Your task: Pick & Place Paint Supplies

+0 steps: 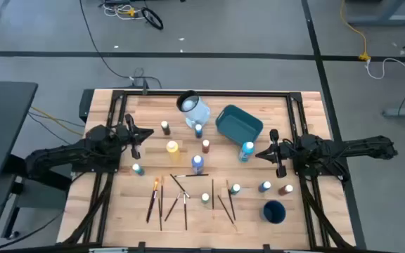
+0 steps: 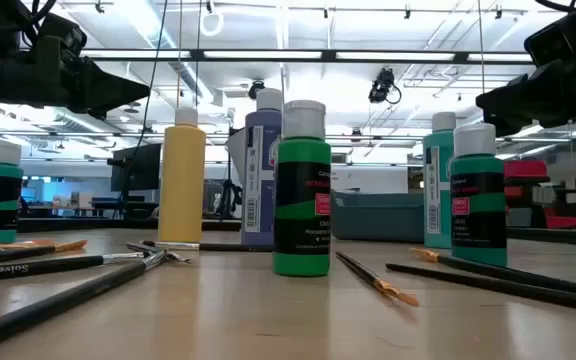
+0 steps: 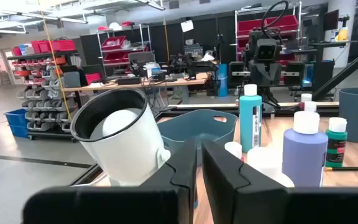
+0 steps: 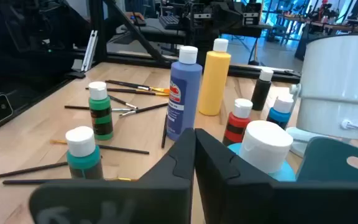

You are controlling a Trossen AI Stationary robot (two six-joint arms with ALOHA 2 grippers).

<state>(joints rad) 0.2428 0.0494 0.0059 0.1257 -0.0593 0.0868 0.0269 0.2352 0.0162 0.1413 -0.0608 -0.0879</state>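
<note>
High view: paint bottles [image 1: 197, 164] between, apart from both jaws.

Glossy plastic paint bottles [image 2: 302, 190] and matt-handled paintbrushes [image 2: 373, 279] on a smooth wooden table [image 1: 118, 211]

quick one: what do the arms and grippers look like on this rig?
Two matching arms, black all over, built of chunky jointed segments. The left gripper and right gripper each end in two flat, angular black fingers. Loose black cables show on the arms.
</note>
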